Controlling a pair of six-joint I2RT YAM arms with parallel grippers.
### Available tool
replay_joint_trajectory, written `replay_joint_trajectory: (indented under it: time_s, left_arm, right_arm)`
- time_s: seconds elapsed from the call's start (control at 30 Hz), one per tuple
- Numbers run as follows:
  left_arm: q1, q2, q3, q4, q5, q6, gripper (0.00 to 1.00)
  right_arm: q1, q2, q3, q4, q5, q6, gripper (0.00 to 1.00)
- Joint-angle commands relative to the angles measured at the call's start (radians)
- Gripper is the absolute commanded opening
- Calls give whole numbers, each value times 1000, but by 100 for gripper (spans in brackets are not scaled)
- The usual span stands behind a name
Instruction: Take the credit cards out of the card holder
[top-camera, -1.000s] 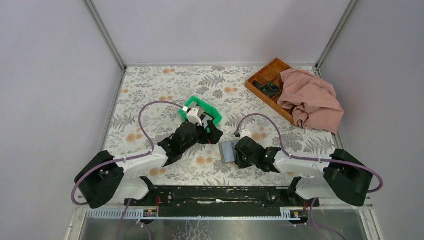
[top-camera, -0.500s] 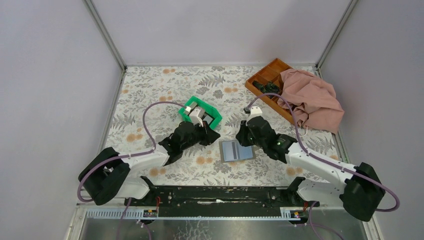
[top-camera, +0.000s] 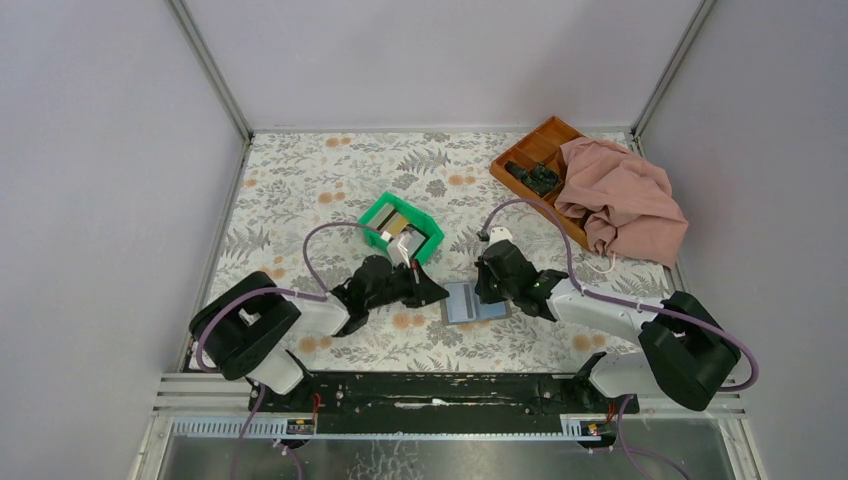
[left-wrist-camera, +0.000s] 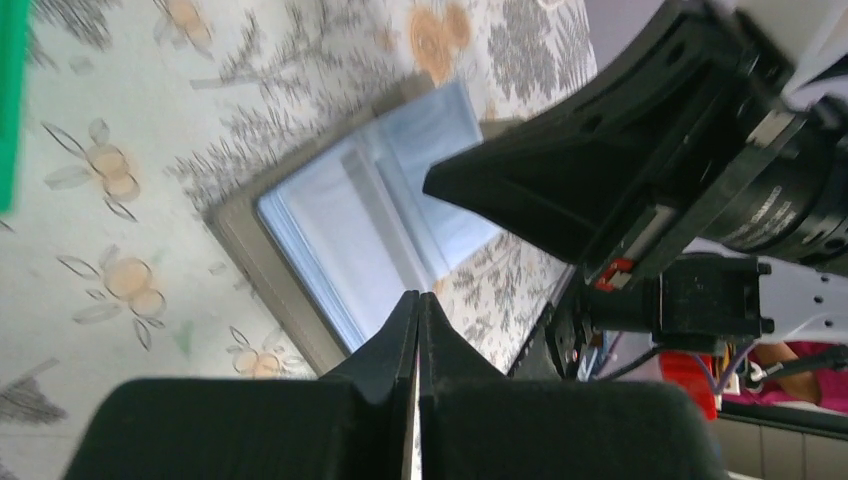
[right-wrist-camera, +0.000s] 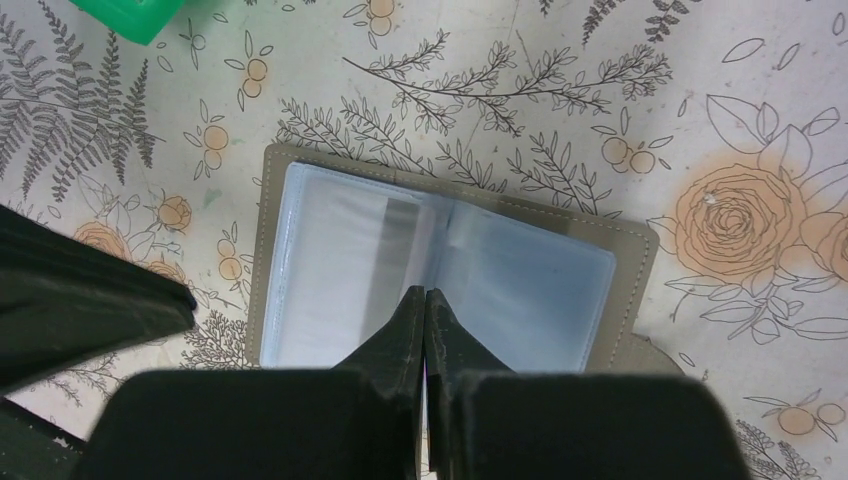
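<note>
Card holder (top-camera: 478, 303) lies open on the floral table (top-camera: 300, 180), between two shut grippers.
Left gripper (left-wrist-camera: 417, 303) is pressed together, empty, with its tip at the holder's left edge. Right gripper (right-wrist-camera: 425, 298) is pinched shut over the centre fold. Lettering on the right wrist lens is too blurred to read. Both arms reach low, angled inward. What look like cards (top-camera: 399, 233) sit in the green bin (top-camera: 372, 222).
</note>
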Motion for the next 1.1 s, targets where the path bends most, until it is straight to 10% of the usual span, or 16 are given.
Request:
replay_joint_trajectory:
  time_s: [0.0,1.07]
  left_arm:
    - [-56,15,-23,127,-20,-71,0]
    - [-96,21,-57,-6,-130,-24,0]
  right_arm:
    - [-4,7,-25,87,-51,8,0]
    - [-4,-3,-127,147,-92,73,0]
